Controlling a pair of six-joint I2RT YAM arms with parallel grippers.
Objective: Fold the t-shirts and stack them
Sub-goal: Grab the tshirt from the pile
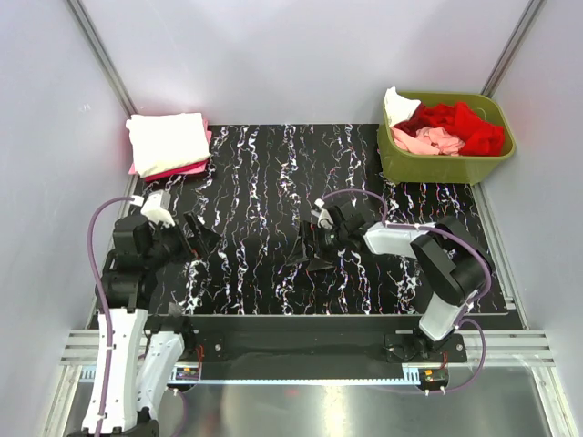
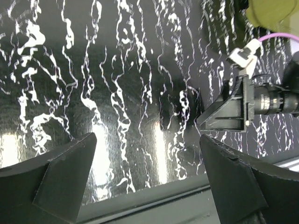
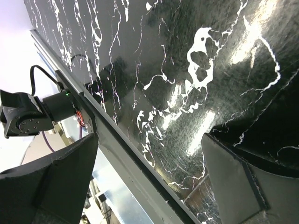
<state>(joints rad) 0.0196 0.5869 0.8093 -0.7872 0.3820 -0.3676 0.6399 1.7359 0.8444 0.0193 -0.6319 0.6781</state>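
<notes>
A folded cream-white t-shirt [image 1: 167,141] lies on top of a pink one [image 1: 202,165] and a dark red one at the table's far left corner. A bright red t-shirt [image 1: 463,126], a pink one [image 1: 428,140] and a cream-white one [image 1: 398,105] lie crumpled in the olive-green bin [image 1: 444,167] at the far right. My left gripper [image 1: 202,237] is open and empty above the table at the left. My right gripper [image 1: 310,250] is open and empty above the table's middle. Both wrist views show only bare table between the jaws. No teal shirt is in view.
The black marbled table top [image 1: 273,182] fills the middle. White walls close in the left, right and far sides. A metal rail [image 1: 301,350] runs along the near edge by the arm bases. The right gripper [image 2: 224,112] shows in the left wrist view.
</notes>
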